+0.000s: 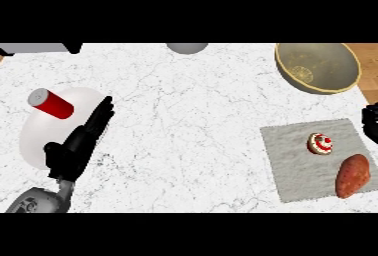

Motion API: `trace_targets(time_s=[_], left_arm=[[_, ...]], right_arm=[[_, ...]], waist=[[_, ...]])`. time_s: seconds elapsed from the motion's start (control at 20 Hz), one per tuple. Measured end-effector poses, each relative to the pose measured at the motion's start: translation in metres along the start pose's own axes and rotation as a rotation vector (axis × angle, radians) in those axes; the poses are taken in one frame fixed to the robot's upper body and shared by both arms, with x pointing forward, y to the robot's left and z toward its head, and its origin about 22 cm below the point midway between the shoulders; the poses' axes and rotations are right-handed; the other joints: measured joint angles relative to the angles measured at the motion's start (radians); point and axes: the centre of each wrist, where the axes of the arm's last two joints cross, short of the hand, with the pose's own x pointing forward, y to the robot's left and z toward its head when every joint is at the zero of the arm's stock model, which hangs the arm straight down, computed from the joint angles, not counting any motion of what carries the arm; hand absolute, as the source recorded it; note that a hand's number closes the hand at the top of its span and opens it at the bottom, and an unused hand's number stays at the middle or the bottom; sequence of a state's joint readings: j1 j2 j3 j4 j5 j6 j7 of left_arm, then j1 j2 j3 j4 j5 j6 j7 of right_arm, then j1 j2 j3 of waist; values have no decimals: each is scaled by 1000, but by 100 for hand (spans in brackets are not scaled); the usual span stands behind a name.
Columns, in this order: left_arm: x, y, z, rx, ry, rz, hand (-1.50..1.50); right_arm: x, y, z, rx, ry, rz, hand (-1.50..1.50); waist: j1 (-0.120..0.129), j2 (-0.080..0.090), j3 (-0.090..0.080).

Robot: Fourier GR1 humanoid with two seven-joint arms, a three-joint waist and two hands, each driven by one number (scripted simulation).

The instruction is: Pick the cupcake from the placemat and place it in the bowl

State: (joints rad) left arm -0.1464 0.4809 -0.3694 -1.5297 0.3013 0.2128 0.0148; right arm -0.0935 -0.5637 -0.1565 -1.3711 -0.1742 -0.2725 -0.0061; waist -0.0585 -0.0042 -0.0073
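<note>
Cupcake (pixel 320 143): upright on the grey placemat (pixel 295 165), at four o'clock on the white marble desk (pixel 192 125), well apart from both hands. Sweet potato (pixel 352 175) beside it, at its five o'clock. Bowl (pixel 317 67) at one o'clock. Left hand (pixel 77 145): fingers straight, over a white plate (pixel 44 135) bearing a red can (pixel 52 103). Right hand (pixel 370 120): at the three o'clock edge, finger state cannot be told.

A white-and-red cupcake (pixel 320 143) sits, apparently upright, on the grey placemat (pixel 295 165); the tan bowl (pixel 318 67) lies beyond.
</note>
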Motion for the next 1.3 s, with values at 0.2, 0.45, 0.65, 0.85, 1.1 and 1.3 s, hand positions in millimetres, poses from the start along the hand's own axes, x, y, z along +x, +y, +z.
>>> trace_targets(time_s=[0.2, 0.45, 0.65, 0.85, 1.1, 1.3], left_arm=[[6, -22, 0, -106, -60, 46, 0], [13, -35, -4, -154, -84, 62, 0], [12, -40, -4, -176, -93, 65, 0], [14, -46, -6, -189, -97, 63, 0], [16, -48, -9, -194, -100, 65, 0], [17, -46, -11, -188, -100, 64, 0]], right_arm=[[-19, 10, 20, -116, 15, 33, -150], [-6, 4, 16, -66, 37, 271, -150], [15, -9, 6, 30, 131, 490, -150], [34, -14, 0, 211, 301, 668, -150], [77, -10, -14, 431, 496, 748, -150], [107, 4, -22, 541, 596, 756, -150]], waist=[[29, 2, 5], [51, 4, 5], [63, 5, 3], [70, 6, 1], [77, 6, 2], [76, 5, 4]])
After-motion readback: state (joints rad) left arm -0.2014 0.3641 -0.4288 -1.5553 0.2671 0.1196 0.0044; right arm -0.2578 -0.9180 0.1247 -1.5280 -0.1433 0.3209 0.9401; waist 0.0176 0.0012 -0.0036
